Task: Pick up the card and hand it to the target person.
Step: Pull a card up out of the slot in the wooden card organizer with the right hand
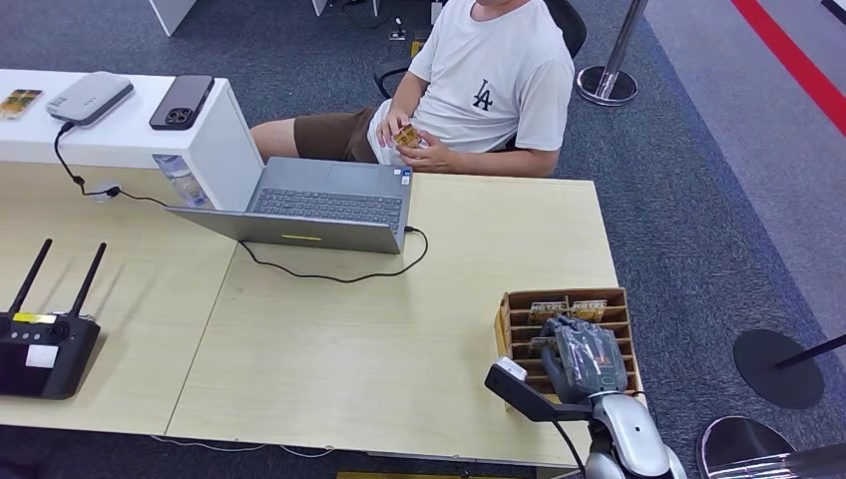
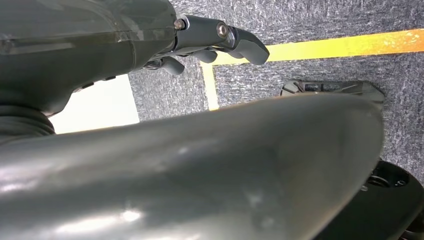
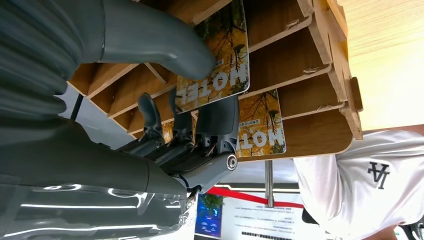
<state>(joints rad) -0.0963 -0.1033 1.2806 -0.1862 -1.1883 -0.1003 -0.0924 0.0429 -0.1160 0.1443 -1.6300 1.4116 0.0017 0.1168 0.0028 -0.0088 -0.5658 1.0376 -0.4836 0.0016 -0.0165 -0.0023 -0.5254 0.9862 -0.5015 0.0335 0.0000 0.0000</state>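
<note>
A wooden card rack (image 1: 611,296) stands at the table's near right corner with printed cards (image 1: 589,308) in its slots. My right hand (image 1: 586,359) reaches into it from above. In the right wrist view the thumb (image 3: 165,45) presses the face of a yellow HOTEL card (image 3: 225,60) and the fingers (image 3: 220,117) lie behind it, so the card is pinched while still in the rack (image 3: 320,65). A second card (image 3: 262,127) sits in the neighbouring slot. A person in a white shirt (image 1: 499,90) sits across the table holding a card (image 1: 406,136). My left hand (image 2: 220,42) hangs over carpet, holding nothing.
An open laptop (image 1: 319,205) with a black cable (image 1: 339,276) sits mid-table before the person. A black remote controller lies at the left. A phone (image 1: 182,101) and a grey device (image 1: 90,97) rest on a white counter. Stanchion bases (image 1: 778,367) stand on the right.
</note>
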